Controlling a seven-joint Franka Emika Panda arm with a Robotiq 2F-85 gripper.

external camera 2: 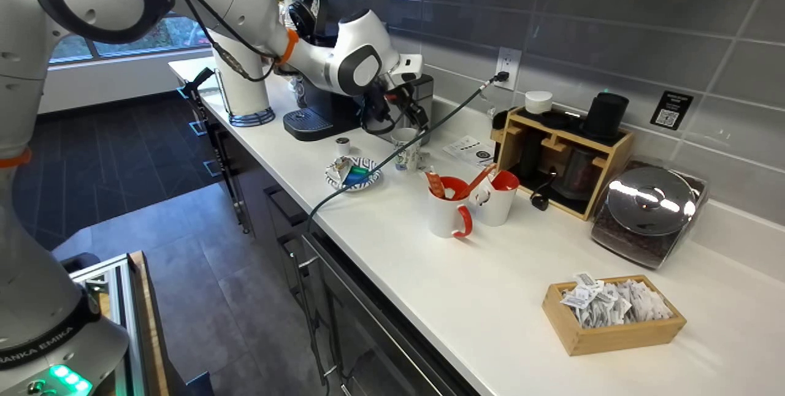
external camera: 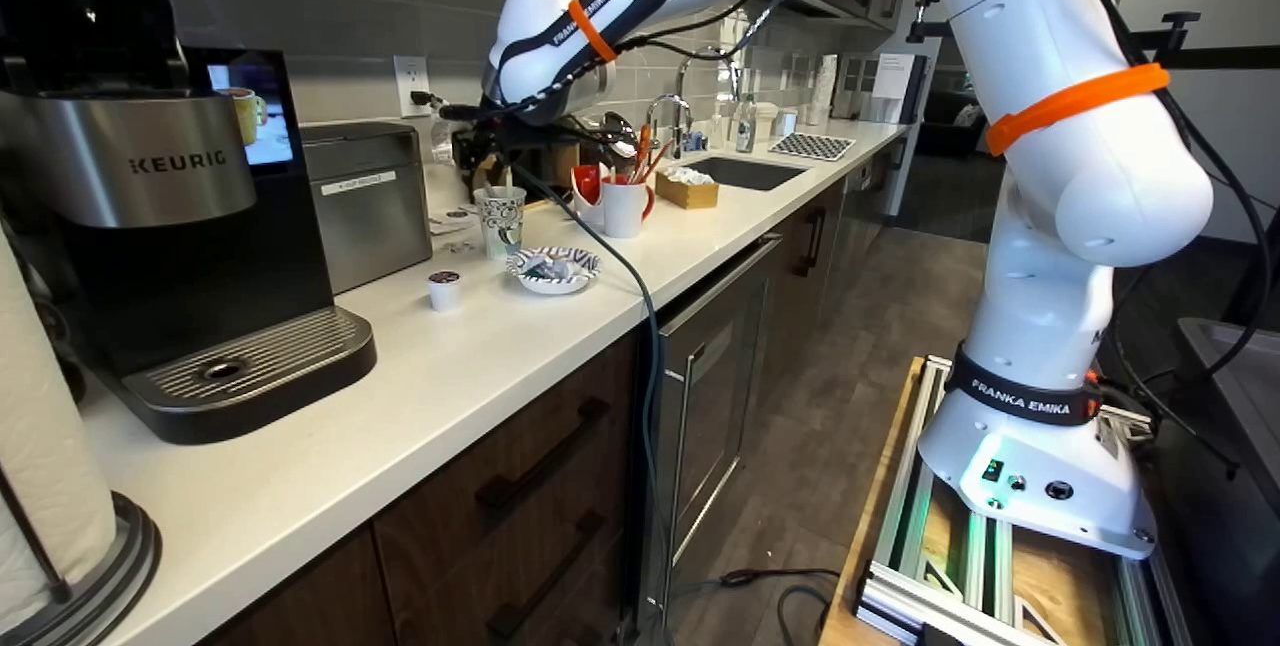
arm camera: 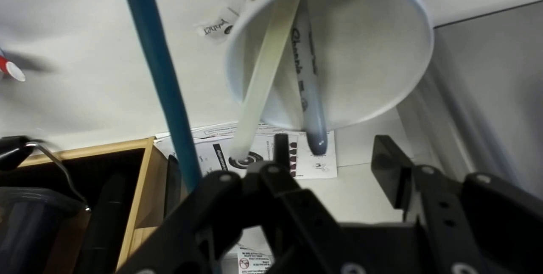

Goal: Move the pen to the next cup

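Observation:
The pen, a grey marker (arm camera: 310, 91), leans in a patterned paper cup (arm camera: 365, 45) next to a pale stick (arm camera: 265, 74) in the wrist view. The cup stands on the counter in both exterior views (external camera: 503, 221) (external camera 2: 405, 154). My gripper (arm camera: 333, 149) is open and empty; the marker's upper end appears between its fingertips, touching neither. In the exterior views the gripper (external camera: 485, 148) (external camera 2: 412, 109) is dark and small, just above the cup. Two white mugs with red insides stand close by: a front mug (external camera 2: 446, 218) holding red sticks, and a mug behind it (external camera 2: 494, 203).
A blue-green cable (arm camera: 163, 70) slants past the cup to the wall outlet. A patterned bowl (external camera: 553, 281) with wrappers and a coffee pod (external camera: 444, 291) sit near the cup. A steel box (external camera: 368, 206), coffee maker (external camera: 215, 276) and wooden organizer (external camera 2: 555, 138) line the wall.

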